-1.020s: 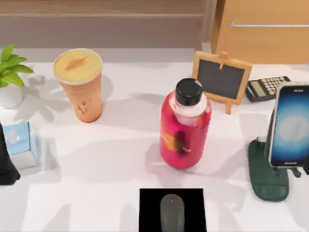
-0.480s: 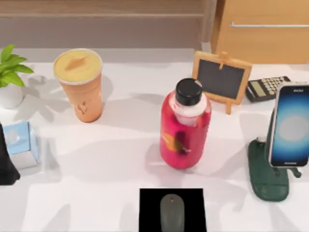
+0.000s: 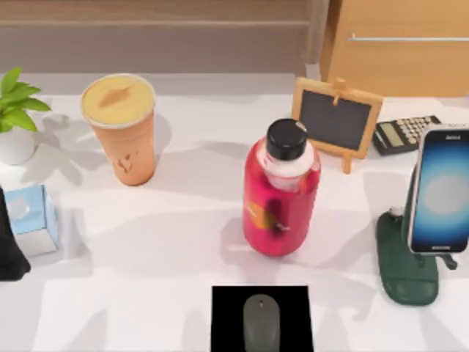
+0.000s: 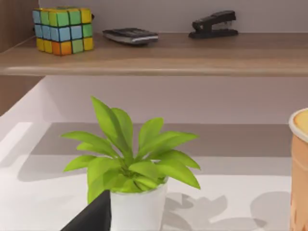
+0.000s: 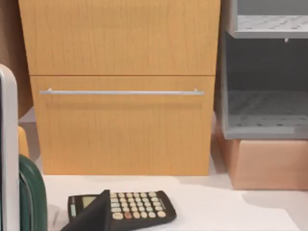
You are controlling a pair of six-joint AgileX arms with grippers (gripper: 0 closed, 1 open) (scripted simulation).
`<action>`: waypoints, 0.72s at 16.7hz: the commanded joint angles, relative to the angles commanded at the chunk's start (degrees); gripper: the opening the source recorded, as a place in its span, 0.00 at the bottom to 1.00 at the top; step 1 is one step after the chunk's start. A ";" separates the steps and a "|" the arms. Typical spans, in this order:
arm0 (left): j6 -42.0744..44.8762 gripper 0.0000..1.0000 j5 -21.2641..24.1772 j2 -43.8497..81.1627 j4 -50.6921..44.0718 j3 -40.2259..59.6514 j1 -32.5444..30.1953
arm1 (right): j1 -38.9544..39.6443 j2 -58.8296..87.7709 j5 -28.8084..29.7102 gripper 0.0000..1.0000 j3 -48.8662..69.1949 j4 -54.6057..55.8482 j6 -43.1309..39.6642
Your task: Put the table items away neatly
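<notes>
Left gripper (image 4: 94, 217), near the table's (image 3: 176, 242) left edge, grip unreadable, as with right gripper (image 5: 91, 216); tall orange cup with yellowish top (image 3: 124, 132) back-left probably needs grasping next; small oval grey mouse (image 3: 261, 323) front-centre; slim glowing smartphone (image 3: 442, 192) propped right

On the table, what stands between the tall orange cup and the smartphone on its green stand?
In the top view, the red bottle with a black cap stands between the tall orange cup and the smartphone with the pale blue screen.
</notes>
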 joint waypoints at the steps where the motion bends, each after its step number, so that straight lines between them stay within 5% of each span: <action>1: -0.03 1.00 -0.19 0.57 0.46 0.06 -0.23 | 0.00 0.00 0.00 1.00 0.00 0.00 0.00; 6: -0.47 1.00 -3.46 12.11 9.32 1.37 -4.69 | 0.00 0.00 0.00 1.00 0.00 0.00 0.00; 12: -1.35 1.00 -10.13 40.20 29.72 4.88 -14.48 | 0.00 0.00 0.00 1.00 0.00 0.00 0.00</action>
